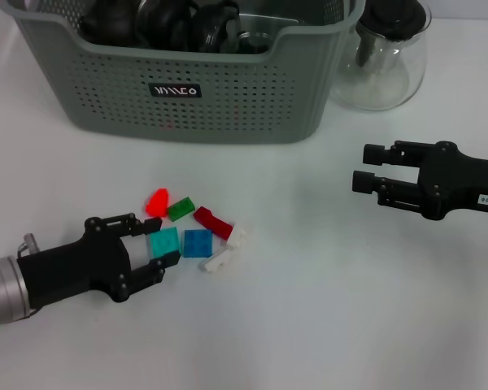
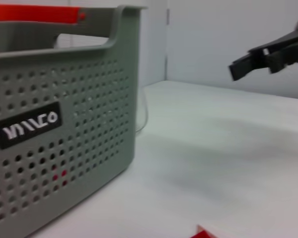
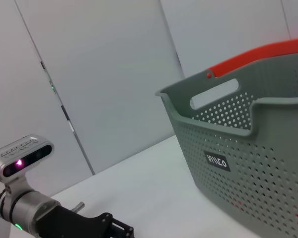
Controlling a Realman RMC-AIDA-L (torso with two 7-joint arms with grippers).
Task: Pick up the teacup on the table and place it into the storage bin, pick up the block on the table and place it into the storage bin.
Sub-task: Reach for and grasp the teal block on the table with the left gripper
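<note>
- Left gripper (image 1: pixel 150 253) is low on the table, jaws apart around the teal block (image 1: pixel 163 241) at the edge of the block cluster, in front of the storage bin (image 1: pixel 228 106).
- Right gripper (image 1: pixel 366 168) hovers off the bin's front right corner, jaws apart, holding nothing.
- No teacup is identifiable on the table; dark items already fill the bin.
- Judgement: close squarely on the teal block alone; the blue block (image 1: pixel 198 243) sits just beside it.
- Bare table lies between cluster and bin; lift above the dipped front rim before releasing.

White table (image 1: pixel 325 309): storage bin (image 1: pixel 228 106), glass teapot (image 1: pixel 386 69), scattered blocks (image 1: pixel 197 231).
</note>
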